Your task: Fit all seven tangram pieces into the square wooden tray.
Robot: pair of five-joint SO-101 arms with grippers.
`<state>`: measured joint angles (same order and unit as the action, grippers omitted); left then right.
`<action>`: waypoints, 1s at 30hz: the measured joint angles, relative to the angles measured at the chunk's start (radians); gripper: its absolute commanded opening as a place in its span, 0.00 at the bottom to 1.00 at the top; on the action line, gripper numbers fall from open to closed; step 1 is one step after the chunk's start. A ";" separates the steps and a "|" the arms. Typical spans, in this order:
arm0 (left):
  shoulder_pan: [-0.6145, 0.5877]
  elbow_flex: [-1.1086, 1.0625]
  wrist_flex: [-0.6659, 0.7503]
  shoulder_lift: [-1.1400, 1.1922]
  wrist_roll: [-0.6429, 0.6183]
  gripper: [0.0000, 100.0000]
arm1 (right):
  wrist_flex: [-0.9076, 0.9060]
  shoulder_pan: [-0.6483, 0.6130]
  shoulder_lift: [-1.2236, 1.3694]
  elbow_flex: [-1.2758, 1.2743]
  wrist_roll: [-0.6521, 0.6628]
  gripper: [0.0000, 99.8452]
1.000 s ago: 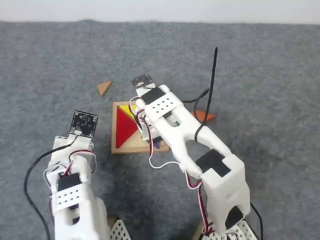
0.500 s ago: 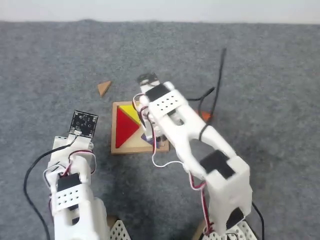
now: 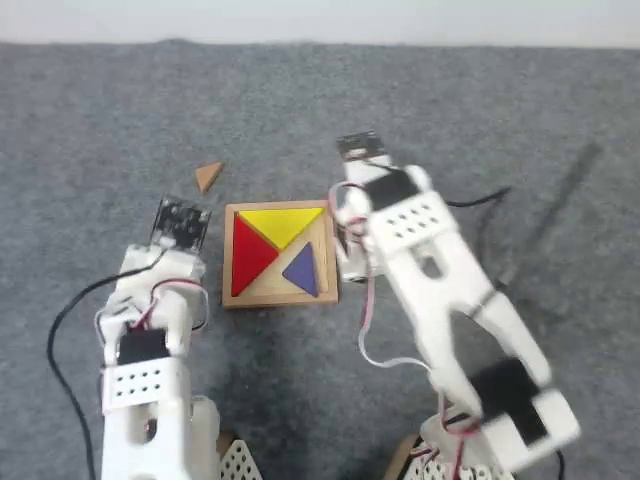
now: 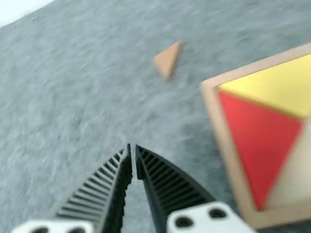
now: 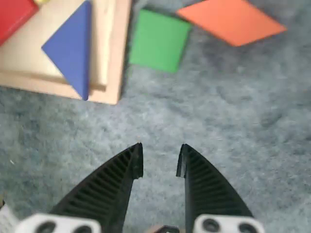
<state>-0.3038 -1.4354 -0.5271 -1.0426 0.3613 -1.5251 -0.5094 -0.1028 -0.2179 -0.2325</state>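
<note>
Beside the tray [image 5: 121,48], right wrist view: green square [image 5: 159,41], orange parallelogram [image 5: 232,20]; right tool [image 5: 159,160] parted, left tool [image 4: 132,155] closed.

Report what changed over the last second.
The right arm swung rightward off the tray, uncovering the blue triangle lying inside it; the right gripper is open over the carpet. The left arm edged forward, left gripper shut. The tray, yellow triangle, red triangle and the tan triangle on the carpet stayed put.
</note>
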 measured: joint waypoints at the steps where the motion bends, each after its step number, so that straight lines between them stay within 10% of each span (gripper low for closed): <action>1: 0.020 0.052 -0.063 0.000 -0.011 0.01 | 0.028 0.009 -0.043 -0.038 0.000 0.13; 5: 0.055 0.229 -0.284 0.000 -0.149 0.01 | 0.157 -0.028 -0.130 -0.153 0.029 0.23; 11: -0.072 0.210 -0.238 -0.002 -0.226 0.01 | 0.249 -0.150 -0.038 -0.130 0.028 0.47; 30: -0.255 -0.014 -0.051 0.000 -0.057 0.01 | 0.307 -0.241 0.585 0.376 -0.095 0.39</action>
<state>-0.5585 -1.4492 -0.5777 -1.0426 0.3046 -1.2183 -0.7503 0.4818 0.1580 -0.3276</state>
